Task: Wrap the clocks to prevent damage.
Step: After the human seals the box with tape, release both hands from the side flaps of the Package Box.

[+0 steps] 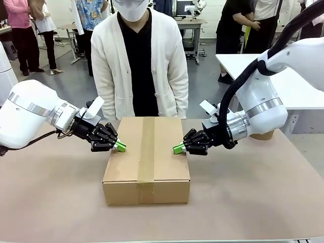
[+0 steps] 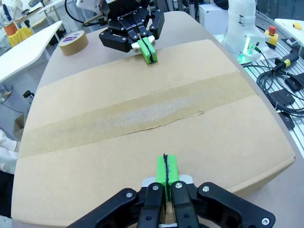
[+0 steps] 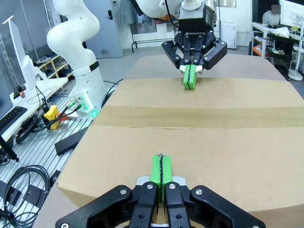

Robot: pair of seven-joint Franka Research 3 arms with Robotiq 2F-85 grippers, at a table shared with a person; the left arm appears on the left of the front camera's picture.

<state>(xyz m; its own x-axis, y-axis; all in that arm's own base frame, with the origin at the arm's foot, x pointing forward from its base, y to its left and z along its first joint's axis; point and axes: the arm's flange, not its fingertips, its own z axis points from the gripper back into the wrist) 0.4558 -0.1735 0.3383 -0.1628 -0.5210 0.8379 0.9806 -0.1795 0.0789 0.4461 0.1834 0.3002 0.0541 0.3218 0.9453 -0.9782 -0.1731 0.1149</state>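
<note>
The clocks are hidden. A closed brown cardboard box [image 1: 126, 172] sits mid-table, with a strip of brown tape [image 1: 147, 147] running along its top seam. My left gripper [image 1: 120, 147] is shut and empty, its green pads pressed together at the left edge of the box top. My right gripper [image 1: 178, 149] is shut and empty at the right edge, facing it. In the left wrist view my left gripper [image 2: 166, 171] lies low over the box top [image 2: 95, 90], and the right gripper [image 2: 148, 51] shows across it. The right wrist view mirrors this: right gripper [image 3: 161, 171] near, left gripper [image 3: 190, 78] far.
A person in a white cardigan [image 1: 139, 61] stands at the far edge, right behind the box. A brown tape roll [image 2: 73, 42] lies on the table beyond my right gripper. A second white table [image 1: 298, 86] stands at the right. Cables [image 3: 28, 190] lie beside the table.
</note>
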